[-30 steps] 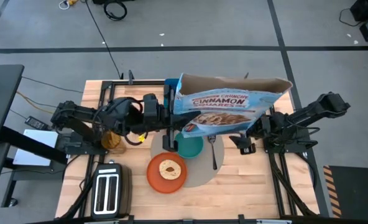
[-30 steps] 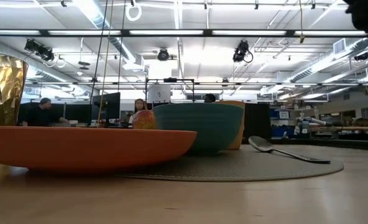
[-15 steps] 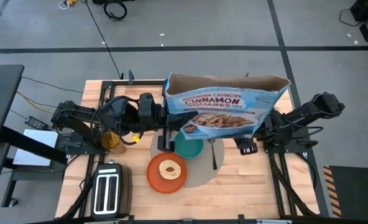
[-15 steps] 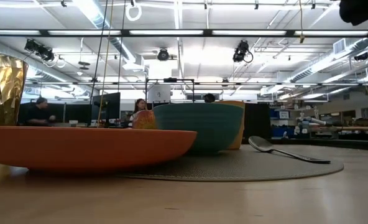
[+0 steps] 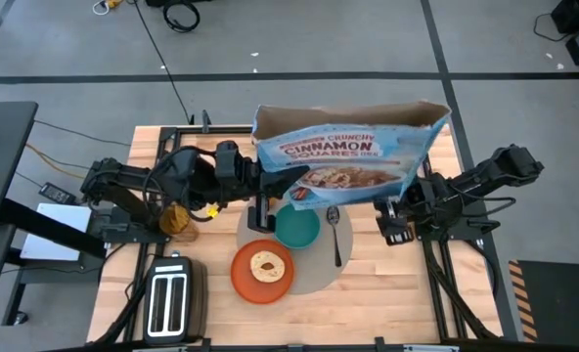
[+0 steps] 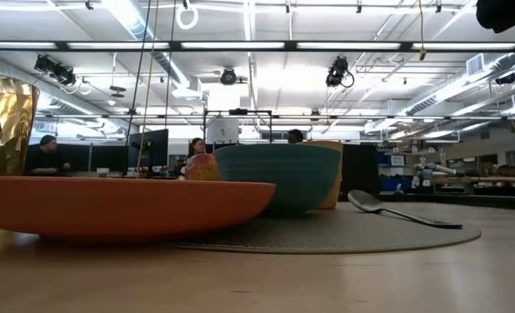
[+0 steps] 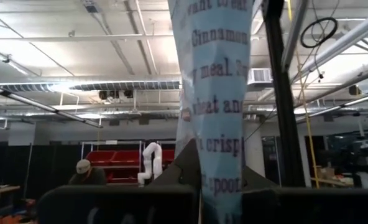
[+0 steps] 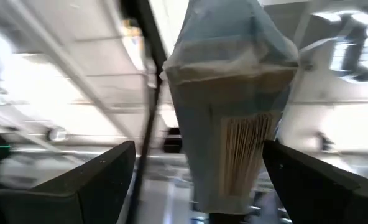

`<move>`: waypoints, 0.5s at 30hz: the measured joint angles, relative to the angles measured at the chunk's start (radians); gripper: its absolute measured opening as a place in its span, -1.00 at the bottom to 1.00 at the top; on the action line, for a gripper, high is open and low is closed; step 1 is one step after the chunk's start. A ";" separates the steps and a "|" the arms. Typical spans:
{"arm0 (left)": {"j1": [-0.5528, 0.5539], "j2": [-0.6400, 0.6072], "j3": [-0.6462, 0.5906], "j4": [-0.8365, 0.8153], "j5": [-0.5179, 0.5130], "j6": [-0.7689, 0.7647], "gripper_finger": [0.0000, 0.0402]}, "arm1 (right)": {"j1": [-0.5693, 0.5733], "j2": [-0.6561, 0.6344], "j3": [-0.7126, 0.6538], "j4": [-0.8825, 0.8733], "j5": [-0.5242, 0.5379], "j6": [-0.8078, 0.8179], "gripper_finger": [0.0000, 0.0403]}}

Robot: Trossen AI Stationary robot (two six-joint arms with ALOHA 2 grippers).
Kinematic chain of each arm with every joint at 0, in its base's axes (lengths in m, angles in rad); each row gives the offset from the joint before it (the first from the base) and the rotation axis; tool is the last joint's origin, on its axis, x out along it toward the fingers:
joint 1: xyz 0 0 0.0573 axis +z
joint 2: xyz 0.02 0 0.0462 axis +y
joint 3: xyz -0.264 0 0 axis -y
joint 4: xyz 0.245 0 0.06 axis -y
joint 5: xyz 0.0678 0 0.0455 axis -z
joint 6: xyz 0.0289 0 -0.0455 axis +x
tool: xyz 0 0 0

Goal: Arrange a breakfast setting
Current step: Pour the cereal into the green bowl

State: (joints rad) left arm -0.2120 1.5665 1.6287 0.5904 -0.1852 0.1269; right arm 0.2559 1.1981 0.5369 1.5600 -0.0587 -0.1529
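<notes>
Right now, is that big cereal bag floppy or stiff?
Probably floppy: the blue cereal bag sags between the left end effector and the right end effector, each pinching an end. Its open top looks crumpled, so likely thin and light.

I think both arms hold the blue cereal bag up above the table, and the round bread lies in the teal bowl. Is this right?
Not quite. The round bread lies on the orange plate, not in the teal bowl, as the high view shows. The rest stands: the left gripper and the right gripper hold the blue cereal bag up above the table.
</notes>
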 joint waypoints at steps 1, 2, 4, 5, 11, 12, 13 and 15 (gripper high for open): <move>0.002 0.000 0.000 -0.001 0.000 -0.006 -0.94 | 0.000 -0.002 0.000 0.000 0.027 -0.004 0.79; 0.002 0.000 0.000 -0.003 -0.001 -0.007 -0.94 | -0.001 -0.002 0.000 0.001 0.058 -0.009 0.79; 0.002 0.000 0.000 -0.007 0.004 -0.008 -0.94 | -0.002 -0.002 0.000 0.000 0.126 -0.028 0.78; 0.002 0.000 0.000 -0.006 0.010 -0.007 -0.94 | -0.002 -0.002 0.000 0.000 0.143 -0.035 0.78; 0.001 0.005 0.000 0.004 0.016 -0.005 -0.94 | -0.008 -0.009 0.000 0.002 0.148 -0.041 0.79; 0.002 0.006 0.000 0.003 0.016 -0.005 -0.94 | -0.009 -0.011 0.001 0.002 0.148 -0.041 0.79; 0.002 0.006 0.000 0.003 0.016 -0.005 -0.94 | -0.009 -0.011 0.006 -0.001 0.145 -0.041 0.78; 0.002 0.011 0.001 0.009 0.016 -0.003 -0.94 | -0.009 -0.011 0.022 -0.002 0.130 -0.041 0.78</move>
State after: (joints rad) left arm -0.2100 1.5778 1.6296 0.5996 -0.1696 0.1237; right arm 0.2466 1.1870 0.5590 1.5578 0.0709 -0.1940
